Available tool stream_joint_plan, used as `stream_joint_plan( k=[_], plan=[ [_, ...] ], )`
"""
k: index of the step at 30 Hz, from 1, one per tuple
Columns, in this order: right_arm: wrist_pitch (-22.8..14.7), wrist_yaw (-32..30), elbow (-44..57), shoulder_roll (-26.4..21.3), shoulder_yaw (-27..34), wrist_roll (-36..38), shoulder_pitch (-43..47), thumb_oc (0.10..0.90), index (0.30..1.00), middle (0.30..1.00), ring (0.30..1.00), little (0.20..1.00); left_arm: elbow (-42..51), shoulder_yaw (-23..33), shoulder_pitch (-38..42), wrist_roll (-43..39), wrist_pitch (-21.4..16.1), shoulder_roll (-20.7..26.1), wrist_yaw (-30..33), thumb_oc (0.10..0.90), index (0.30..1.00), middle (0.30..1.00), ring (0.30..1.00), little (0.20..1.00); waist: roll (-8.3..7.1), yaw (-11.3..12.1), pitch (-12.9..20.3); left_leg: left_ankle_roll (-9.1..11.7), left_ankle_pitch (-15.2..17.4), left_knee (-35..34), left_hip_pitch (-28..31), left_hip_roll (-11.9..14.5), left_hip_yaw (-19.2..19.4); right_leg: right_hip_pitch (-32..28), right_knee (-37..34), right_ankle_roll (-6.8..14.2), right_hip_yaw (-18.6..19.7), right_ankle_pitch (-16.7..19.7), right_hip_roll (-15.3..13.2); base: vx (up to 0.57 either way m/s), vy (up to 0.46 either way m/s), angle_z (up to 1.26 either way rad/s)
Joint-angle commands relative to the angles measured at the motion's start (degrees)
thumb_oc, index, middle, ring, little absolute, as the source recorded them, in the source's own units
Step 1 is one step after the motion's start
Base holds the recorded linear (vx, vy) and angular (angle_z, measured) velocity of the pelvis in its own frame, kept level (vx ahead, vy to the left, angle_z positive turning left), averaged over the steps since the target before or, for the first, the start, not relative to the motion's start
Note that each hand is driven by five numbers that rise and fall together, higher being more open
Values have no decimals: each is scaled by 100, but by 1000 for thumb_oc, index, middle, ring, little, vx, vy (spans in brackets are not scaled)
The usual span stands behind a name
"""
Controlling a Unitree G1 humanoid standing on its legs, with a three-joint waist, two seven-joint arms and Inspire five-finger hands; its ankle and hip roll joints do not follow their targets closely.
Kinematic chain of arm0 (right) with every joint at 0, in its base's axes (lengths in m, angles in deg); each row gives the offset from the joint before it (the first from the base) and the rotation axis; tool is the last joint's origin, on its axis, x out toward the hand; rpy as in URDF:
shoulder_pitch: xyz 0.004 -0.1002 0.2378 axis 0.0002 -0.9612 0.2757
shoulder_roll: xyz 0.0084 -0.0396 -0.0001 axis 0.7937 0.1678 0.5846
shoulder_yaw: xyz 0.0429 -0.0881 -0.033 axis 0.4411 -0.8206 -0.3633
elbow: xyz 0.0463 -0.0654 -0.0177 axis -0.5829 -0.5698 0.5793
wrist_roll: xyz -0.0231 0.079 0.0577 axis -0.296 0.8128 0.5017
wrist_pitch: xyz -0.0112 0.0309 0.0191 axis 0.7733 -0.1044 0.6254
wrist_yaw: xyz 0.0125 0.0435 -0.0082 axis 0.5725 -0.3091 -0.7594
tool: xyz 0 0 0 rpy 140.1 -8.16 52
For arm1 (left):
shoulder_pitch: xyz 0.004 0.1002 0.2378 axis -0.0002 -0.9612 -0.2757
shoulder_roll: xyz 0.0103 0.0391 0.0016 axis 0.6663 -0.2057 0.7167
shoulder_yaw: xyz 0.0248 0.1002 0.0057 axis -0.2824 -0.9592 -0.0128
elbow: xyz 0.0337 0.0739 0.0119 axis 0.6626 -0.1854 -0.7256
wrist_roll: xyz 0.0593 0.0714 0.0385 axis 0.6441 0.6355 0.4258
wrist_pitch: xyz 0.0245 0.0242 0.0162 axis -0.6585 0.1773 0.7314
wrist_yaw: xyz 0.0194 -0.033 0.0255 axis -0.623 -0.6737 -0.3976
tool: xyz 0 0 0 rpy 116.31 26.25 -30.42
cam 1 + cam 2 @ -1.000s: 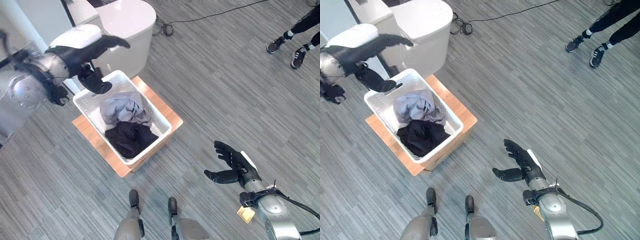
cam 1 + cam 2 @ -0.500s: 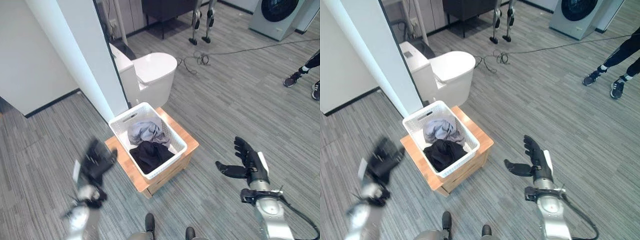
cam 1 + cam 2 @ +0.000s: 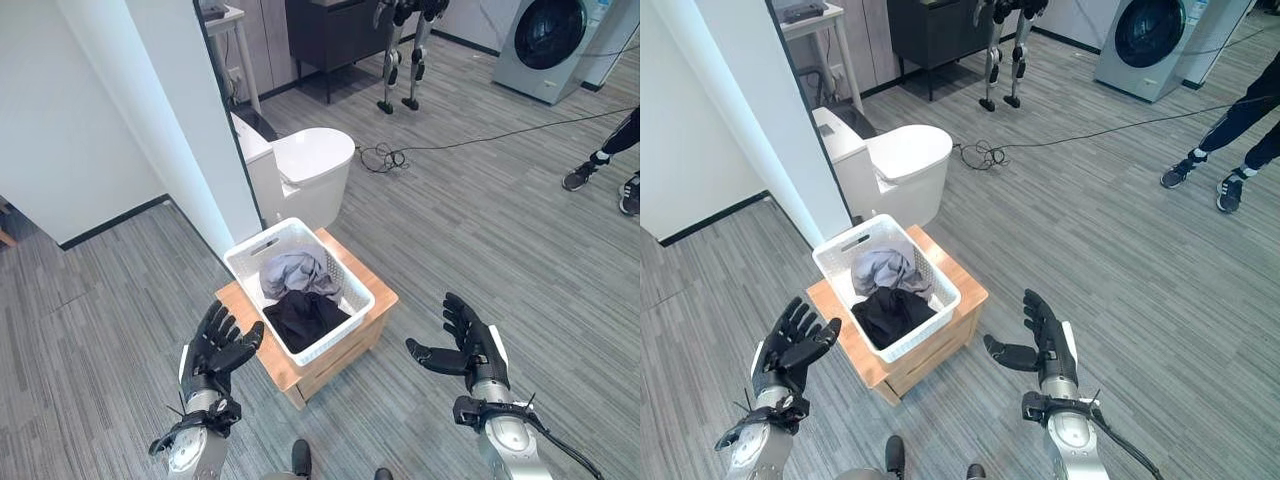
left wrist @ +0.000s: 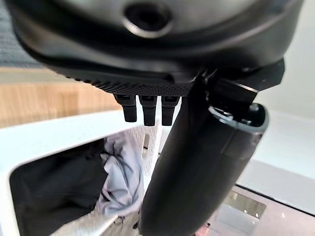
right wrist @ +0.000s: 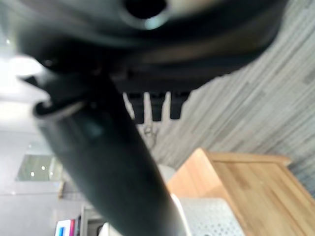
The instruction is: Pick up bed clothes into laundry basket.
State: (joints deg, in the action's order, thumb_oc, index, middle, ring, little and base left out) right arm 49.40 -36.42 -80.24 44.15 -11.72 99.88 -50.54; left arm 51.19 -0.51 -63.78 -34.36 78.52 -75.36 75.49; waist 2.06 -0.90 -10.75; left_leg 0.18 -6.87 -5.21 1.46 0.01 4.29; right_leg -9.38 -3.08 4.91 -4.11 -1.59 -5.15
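A white laundry basket [image 3: 352, 305] stands on a low wooden stand [image 3: 372, 283]. Inside it lie a grey garment [image 3: 293, 270] toward the back and a black garment [image 3: 303, 314] toward the front. My left hand [image 3: 216, 345] is raised to the left of the stand, fingers straight and spread, holding nothing. My right hand [image 3: 466, 343] is raised to the right of the stand, open too and empty. The left wrist view looks past the straight fingers [image 4: 143, 106] into the basket [image 4: 44, 135], with both garments showing.
A white toilet [image 3: 310, 170] stands just behind the basket beside a white wall [image 3: 140, 110]. A washing machine [image 3: 547, 40] is at the far right, a dark cabinet [image 3: 330, 40] at the back. A person's shoes [image 3: 600, 178] show at the right edge. A cable [image 3: 440, 145] crosses the floor.
The camera has risen and pulled back. My left hand has left the basket's far rim, come down and now stands raised left of the stand. The right hand has stayed open.
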Motion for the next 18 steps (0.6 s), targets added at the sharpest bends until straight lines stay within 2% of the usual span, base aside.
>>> stream_joint_plan(
  k=[1, 18],
  plan=[
    [-758, -173, 584, -213, 167, 172, 294, 800, 900, 900, 900, 900, 428, 76, 401, 31, -575, 391, -71, 800, 900, 900, 900, 900, -157, 82, 344, 166, 858, 337, 243, 310, 19, 538, 678, 148, 100, -652, -140, -4, -24, 9],
    [-756, -196, 868, -171, 201, 202, 178, 800, 900, 900, 900, 900, 534, -1, 377, -13, -546, 489, -107, 800, 900, 900, 900, 900, -181, 149, 278, 154, 841, 278, 175, 295, -37, 614, 683, 177, 60, -619, -154, 2, -4, 1]
  ],
)
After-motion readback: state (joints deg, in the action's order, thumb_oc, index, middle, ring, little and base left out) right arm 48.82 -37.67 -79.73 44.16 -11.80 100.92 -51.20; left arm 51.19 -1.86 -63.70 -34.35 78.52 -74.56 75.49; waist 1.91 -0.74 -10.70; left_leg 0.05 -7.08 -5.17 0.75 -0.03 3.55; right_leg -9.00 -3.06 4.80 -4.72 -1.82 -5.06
